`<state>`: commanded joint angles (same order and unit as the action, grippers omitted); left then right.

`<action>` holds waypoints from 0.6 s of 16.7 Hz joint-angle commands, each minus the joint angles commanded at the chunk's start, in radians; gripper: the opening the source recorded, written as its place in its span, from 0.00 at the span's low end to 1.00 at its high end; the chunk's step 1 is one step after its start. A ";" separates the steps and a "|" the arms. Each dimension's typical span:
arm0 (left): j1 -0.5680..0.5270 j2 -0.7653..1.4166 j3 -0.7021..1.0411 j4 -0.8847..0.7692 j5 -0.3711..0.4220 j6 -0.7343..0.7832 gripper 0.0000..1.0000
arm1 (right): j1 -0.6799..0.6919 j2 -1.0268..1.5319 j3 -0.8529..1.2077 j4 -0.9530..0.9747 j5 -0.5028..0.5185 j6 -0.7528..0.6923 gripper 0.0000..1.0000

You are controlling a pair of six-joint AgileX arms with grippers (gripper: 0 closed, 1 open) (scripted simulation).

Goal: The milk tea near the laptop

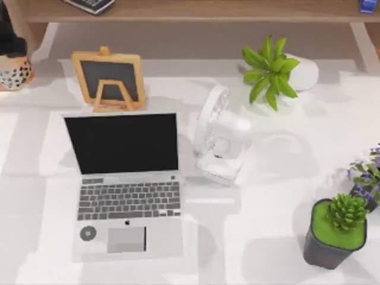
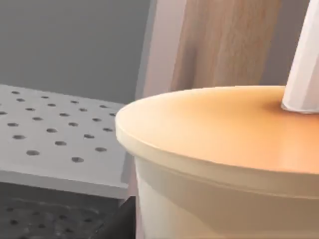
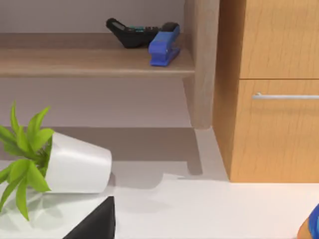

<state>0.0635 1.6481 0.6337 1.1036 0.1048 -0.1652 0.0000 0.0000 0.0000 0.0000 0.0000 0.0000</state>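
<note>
The milk tea [image 1: 13,72] stands at the table's far left back corner, its lower part speckled with dark pearls. A dark part of my left gripper [image 1: 9,32] sits right over the cup and hides its top. In the left wrist view the cup's orange-tan round top [image 2: 219,129] is very close, with the white straw [image 2: 304,59] rising from it. The laptop [image 1: 127,190] lies open at front left, with a black screen, grey keys and a round grey sticker. It is well apart from the cup. A dark edge of my right gripper [image 3: 94,224] shows in the right wrist view.
A wooden-framed chalkboard [image 1: 109,78] stands behind the laptop and a white desk fan [image 1: 221,138] to its right. A white-potted plant [image 1: 279,70] lies tipped at the back. A dark-potted succulent [image 1: 337,231] stands front right. A shelf [image 3: 94,59] holds a blue stapler [image 3: 164,45].
</note>
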 joint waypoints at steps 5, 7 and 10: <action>-0.457 -0.038 0.171 -0.169 -0.448 -0.259 0.00 | 0.000 0.000 0.000 0.000 0.000 0.000 1.00; -0.656 -0.036 0.233 -0.275 -0.642 -0.354 0.00 | 0.000 0.000 0.000 0.000 0.000 0.000 1.00; -0.933 -0.015 0.316 -0.455 -0.922 -0.471 0.00 | 0.000 0.000 0.000 0.000 0.000 0.000 1.00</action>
<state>-0.8692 1.6328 0.9497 0.6490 -0.8172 -0.6362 0.0000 0.0000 0.0000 0.0000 0.0000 0.0000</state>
